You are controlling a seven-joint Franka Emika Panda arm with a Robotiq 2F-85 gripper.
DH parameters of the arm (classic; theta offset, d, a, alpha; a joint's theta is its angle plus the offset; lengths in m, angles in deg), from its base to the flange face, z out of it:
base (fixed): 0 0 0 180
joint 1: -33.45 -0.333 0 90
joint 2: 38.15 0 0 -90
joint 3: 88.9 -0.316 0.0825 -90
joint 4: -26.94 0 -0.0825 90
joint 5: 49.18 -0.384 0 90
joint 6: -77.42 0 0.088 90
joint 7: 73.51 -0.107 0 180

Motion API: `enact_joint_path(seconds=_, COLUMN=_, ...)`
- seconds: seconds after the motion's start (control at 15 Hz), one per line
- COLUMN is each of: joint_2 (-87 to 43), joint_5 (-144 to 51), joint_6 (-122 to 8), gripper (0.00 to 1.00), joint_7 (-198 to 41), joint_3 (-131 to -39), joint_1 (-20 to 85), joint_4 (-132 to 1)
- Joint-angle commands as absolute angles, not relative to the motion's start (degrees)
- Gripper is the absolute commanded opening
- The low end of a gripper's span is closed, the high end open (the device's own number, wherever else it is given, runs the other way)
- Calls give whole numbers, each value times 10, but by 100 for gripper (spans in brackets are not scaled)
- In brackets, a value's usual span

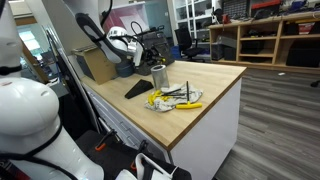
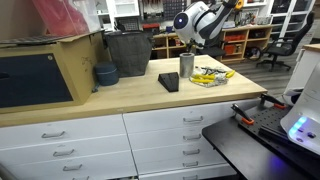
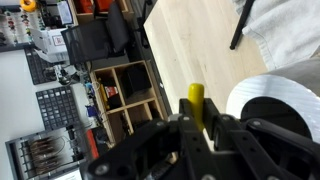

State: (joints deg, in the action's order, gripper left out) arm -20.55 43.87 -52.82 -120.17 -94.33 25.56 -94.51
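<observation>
We judge this mid-carry: gripper (image 3: 197, 128) pinched shut on a yellow tool (image 3: 196, 96), cup (image 3: 272, 108) lower right; next move needs centring over it.

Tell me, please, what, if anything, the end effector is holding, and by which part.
The end effector seems shut on a yellow rod-shaped item, gripped at one end; the free end juts past the fingers. Its identity is unclear.

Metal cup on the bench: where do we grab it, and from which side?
Take the metal cup by its rim from straight above, one finger inside the wall and one outside. It stands upright and its mouth looks open. The black wedge and tool pile crowd its base, so a side approach looks tighter. The gripper seems shut on a yellow item; free that first.
</observation>
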Motion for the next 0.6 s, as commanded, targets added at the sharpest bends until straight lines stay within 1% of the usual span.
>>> enact_joint_path(seconds=0.0, joint_2=-180, joint_5=467, joint_6=-494, gripper=4, joint_7=-1223, joint_3=-954, joint_1=249, joint_4=-947)
enact_joint_path(seconds=0.27, joint_2=-162, joint_5=446, joint_6=-504, gripper=4, joint_7=-1207, joint_3=-972, joint_1=251, joint_4=-950)
enact_joint_path(seconds=0.33, joint_2=-166, joint_5=443, joint_6=-507, gripper=42, joint_7=-1205, joint_3=-976, joint_1=251, joint_4=-954)
enact_joint_path(seconds=0.4, joint_2=-166, joint_5=441, joint_6=-512, gripper=43, joint_7=-1204, joint_3=-978, joint_1=253, joint_4=-953)
enact_joint_path(seconds=0.53, joint_2=-173, joint_5=435, joint_6=-519, gripper=55, joint_7=-1199, joint_3=-981, joint_1=257, joint_4=-955)
